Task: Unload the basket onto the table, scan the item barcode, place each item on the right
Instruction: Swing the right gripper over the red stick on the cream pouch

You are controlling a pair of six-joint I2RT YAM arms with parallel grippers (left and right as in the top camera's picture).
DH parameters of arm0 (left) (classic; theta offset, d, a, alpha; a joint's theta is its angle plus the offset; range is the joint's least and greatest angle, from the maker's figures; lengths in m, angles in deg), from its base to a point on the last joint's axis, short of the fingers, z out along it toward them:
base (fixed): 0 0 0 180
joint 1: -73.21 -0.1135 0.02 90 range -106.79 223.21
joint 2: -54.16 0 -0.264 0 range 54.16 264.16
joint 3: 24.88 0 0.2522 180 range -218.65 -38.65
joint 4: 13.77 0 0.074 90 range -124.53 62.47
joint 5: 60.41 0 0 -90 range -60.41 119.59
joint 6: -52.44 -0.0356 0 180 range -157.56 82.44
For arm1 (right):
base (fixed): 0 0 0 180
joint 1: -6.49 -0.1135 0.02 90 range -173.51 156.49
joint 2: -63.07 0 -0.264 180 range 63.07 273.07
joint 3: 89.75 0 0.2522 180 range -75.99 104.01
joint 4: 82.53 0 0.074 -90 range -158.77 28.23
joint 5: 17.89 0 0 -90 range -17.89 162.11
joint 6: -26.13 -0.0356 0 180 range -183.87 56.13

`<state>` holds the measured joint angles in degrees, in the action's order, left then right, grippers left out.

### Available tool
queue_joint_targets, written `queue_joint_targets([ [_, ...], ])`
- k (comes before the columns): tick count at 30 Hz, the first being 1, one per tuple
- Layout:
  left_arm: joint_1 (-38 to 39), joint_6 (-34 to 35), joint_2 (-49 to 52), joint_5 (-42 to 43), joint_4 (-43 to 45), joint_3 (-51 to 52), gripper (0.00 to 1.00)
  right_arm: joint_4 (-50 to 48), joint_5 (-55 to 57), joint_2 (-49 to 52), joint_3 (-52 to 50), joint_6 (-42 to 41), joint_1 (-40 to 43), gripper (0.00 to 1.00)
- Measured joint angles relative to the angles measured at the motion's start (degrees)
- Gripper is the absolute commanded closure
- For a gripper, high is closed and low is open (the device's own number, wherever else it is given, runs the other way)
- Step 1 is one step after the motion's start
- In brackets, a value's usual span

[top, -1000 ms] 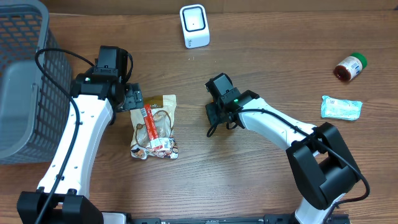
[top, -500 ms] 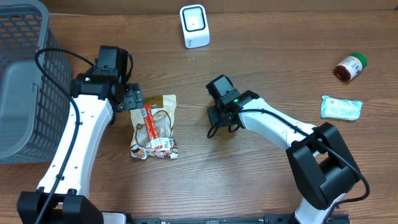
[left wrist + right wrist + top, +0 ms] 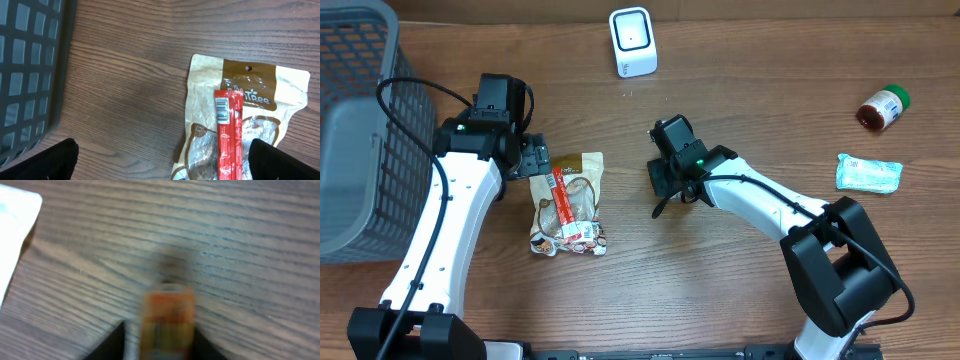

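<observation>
A small orange item [image 3: 167,322], blurred, sits between the fingers of my right gripper [image 3: 160,342] just above the wood. A thin strip of table shows between it and the left finger, so the jaws stand slightly open around it. From overhead the right gripper [image 3: 665,187] points down at mid-table and hides the item. The white scanner [image 3: 632,41] stands at the table's far edge. My left gripper [image 3: 162,165] hangs wide open over the top edge of a tan snack pouch [image 3: 250,95] with a red stick pack [image 3: 229,135] lying on it.
A dark mesh basket [image 3: 360,110] fills the left side, close to the left arm. A green-lidded jar [image 3: 883,107] and a pale blue packet [image 3: 868,172] lie at the right. A pale edge [image 3: 14,227] shows at the right wrist view's upper left.
The right gripper has shifted slightly up and left, and its fingers have loosened around the orange item. The left arm and pouch have not moved.
</observation>
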<state>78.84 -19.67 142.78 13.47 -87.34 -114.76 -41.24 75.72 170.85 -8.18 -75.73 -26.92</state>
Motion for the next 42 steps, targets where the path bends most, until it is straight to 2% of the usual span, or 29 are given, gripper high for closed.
queue_joint_targets([
  [2, 0.0, 0.0, 0.0, 0.0, 0.0, 0.0, 0.0, 0.2, 0.1, 0.0, 0.0, -0.2, 0.0, 0.81],
  [3, 0.0, 0.0, 0.0, 0.0, 0.0, 0.0, 0.0, 0.2, 0.2, 0.0, 0.0, -0.2, 0.0, 0.71],
  [4, 0.0, 0.0, 0.0, 0.0, 0.0, 0.0, 0.0, 0.2, 0.2, 0.0, 0.0, -0.2, 0.0, 0.56],
  [5, 0.0, 0.0, 0.0, 0.0, 0.0, 0.0, 0.0, 0.2, 0.2, 0.0, 0.0, -0.2, 0.0, 0.49],
  [6, 0.0, 0.0, 0.0, 0.0, 0.0, 0.0, 0.0, 0.2, 0.3, 0.0, 0.0, 0.0, 0.0, 0.47],
  [16, 0.0, 0.0, 0.0, 0.0, 0.0, 0.0, 0.0, 3.5, 0.3, 0.0, 0.0, -0.1, 0.0, 0.47],
  [23, 0.0, 0.0, 0.0, 0.0, 0.0, 0.0, 0.0, 5.1, 0.3, 0.0, 0.9, -0.1, 0.9, 0.42],
  [31, 0.0, 0.0, 0.0, 0.0, 0.0, 0.0, 0.0, 12.4, 0.4, -1.5, 13.4, -0.1, 2.3, 0.39],
  [37, 0.0, 0.0, 0.0, 0.0, 0.0, 0.0, 0.0, 13.2, -9.7, -3.6, 16.6, -0.1, 1.2, 0.4],
  [42, 0.0, 0.0, 0.0, 0.0, 0.0, 0.0, 0.0, 13.2, -16.9, -3.6, 15.7, -1.7, -2.3, 0.49],
])
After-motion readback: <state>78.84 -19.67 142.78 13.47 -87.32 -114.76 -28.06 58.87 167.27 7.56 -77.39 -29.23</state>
